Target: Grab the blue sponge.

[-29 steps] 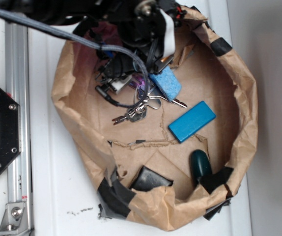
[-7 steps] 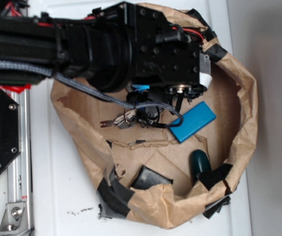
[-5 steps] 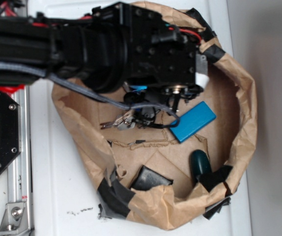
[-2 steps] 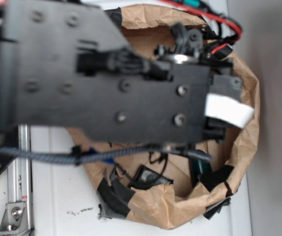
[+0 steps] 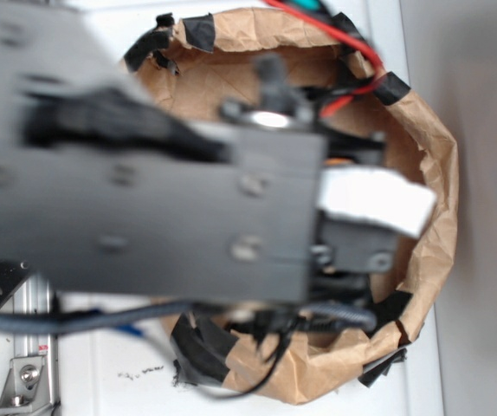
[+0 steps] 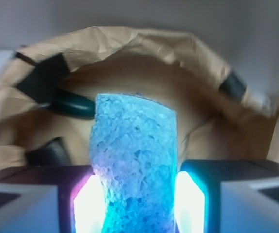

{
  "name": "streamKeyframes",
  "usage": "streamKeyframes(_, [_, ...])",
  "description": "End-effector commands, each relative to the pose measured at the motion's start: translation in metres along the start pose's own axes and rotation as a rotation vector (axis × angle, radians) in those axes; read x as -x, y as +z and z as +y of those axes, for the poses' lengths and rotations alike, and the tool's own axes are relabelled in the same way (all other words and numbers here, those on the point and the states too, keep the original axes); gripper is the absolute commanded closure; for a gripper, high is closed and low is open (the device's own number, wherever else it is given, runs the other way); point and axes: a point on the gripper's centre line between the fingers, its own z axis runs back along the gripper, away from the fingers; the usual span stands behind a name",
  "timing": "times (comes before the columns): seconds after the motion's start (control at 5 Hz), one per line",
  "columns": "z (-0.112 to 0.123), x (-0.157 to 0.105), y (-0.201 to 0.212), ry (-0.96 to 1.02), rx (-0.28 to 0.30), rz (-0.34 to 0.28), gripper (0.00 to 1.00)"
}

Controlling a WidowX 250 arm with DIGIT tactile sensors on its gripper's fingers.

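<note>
The blue sponge (image 6: 133,165) now stands upright between the two pads of the end effector (image 6: 137,204), pinched on both sides, its porous top rising ahead of the pads. Earlier the arm was low inside the brown paper bag (image 5: 430,173); it has since risen close to the exterior camera, blurred and covering most of the bag. Beyond the sponge, well apart, lie a dark green object (image 6: 74,104) and the bag's taped rim. The grab looks essentially done.

Blue sponge (image 6: 133,165): porous, upright, pinched between claw (image 6: 138,204) fingers.
</note>
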Motion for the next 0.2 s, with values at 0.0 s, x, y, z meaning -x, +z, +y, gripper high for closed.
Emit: streamKeyframes(0.0, [0.0005,-0.0058,0.0147,0.117,-0.001,-0.07,1.0])
